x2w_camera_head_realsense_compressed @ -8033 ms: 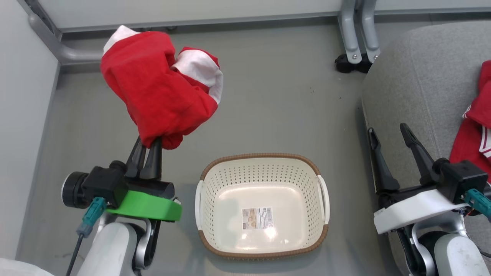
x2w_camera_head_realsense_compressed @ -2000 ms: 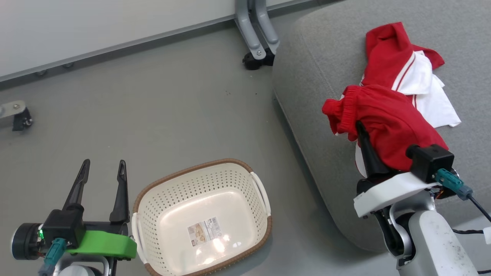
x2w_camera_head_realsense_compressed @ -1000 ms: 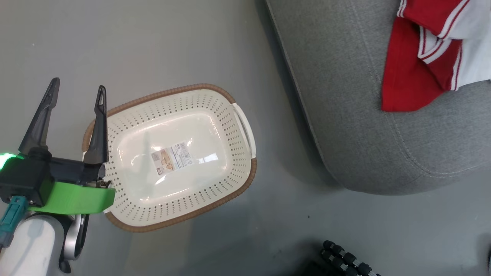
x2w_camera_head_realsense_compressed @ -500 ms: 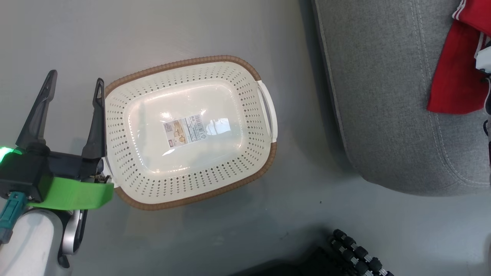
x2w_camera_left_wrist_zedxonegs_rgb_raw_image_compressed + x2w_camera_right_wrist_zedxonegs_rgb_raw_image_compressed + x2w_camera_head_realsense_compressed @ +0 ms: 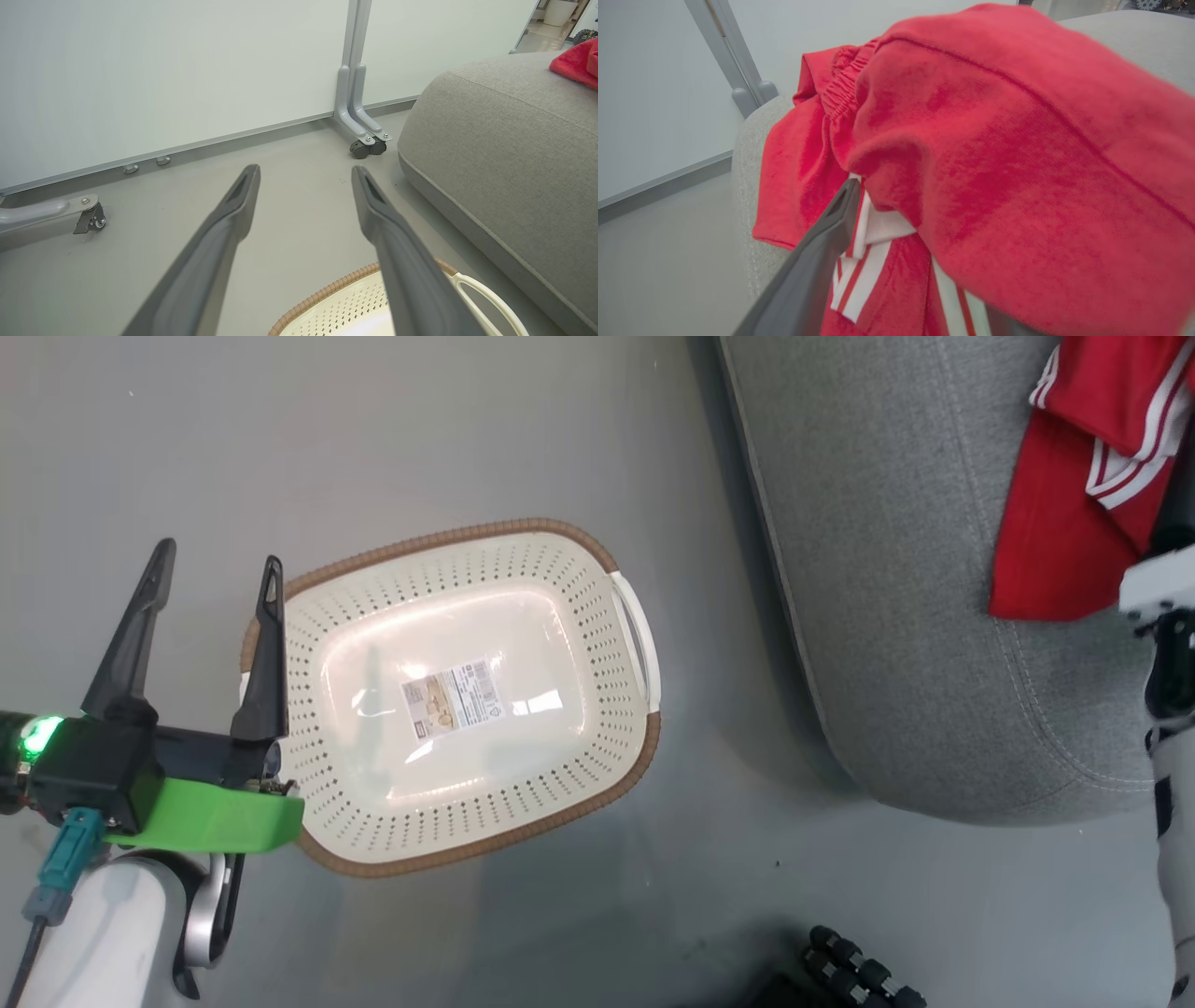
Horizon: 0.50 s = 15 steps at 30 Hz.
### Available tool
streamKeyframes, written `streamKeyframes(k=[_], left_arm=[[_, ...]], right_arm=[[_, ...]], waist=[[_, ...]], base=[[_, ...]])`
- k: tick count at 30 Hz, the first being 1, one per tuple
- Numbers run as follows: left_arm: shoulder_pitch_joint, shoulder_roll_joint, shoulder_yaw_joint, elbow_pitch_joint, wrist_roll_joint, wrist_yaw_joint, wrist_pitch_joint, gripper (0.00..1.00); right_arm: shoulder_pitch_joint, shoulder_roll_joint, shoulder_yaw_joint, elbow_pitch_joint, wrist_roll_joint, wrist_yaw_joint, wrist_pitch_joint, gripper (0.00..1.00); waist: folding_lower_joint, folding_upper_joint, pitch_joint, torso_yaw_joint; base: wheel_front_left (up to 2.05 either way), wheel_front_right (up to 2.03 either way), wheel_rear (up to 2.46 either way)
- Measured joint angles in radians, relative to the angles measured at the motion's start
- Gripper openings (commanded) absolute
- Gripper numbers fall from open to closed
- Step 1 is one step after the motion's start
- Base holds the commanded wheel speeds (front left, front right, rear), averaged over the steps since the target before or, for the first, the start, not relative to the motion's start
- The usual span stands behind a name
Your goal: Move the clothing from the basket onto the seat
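Note:
The cream basket (image 5: 627, 616) with its brown rim stands on the floor, holding nothing but a sticker (image 5: 454, 698). My left gripper (image 5: 219, 553) hangs open over the basket's left end, and my left gripper (image 5: 306, 170) holds nothing. To the right lies the grey seat (image 5: 896, 569) with the striped red clothing (image 5: 1064, 513) on it. My right gripper (image 5: 901, 196) is over the seat with its jaws apart. One finger (image 5: 817, 261) shows bare. The plain red garment (image 5: 1017, 154) with the elastic edge is draped over the other finger, on top of the striped one (image 5: 864, 275).
A white partition on grey wheeled legs (image 5: 362, 135) stands behind the basket and the seat (image 5: 504, 140), with another caster foot (image 5: 88, 217) at the left. A black ribbed object (image 5: 854, 971) lies on the floor at the near edge.
The head camera has swung, shifting basket and seat in the picture. My right gripper, shut on the plain red garment two seconds ago, now has its jaws apart. The left gripper stayed open.

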Motion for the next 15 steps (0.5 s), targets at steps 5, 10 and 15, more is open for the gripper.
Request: streamKeyframes(k=[5,10,15], left_arm=[[0.016,-0.026,-0.009,0.035,-0.01,0.004,-0.014,1.0],[0.033,-0.044,-0.011,0.074,-0.017,0.015,-0.03,1.0],[0.064,-0.067,-0.003,0.117,-0.031,0.028,-0.042,1.0]], right_arm=[[0.108,0.05,-0.019,-0.096,-0.04,0.0,-0.001,1.0],[0.222,0.102,-0.017,-0.209,-0.074,0.0,-0.001,1.0],[0.33,0.151,0.02,-0.313,-0.117,0.0,-0.001,1.0]], waist=[[0.0,0.0,-0.055,0.0],[0.0,0.0,-0.121,0.005],[-0.0001,0.0,-0.189,0.016]], base=[[0.0,0.0,0.0],[0.0,0.0,0.0],[0.0,0.0,0.0]])
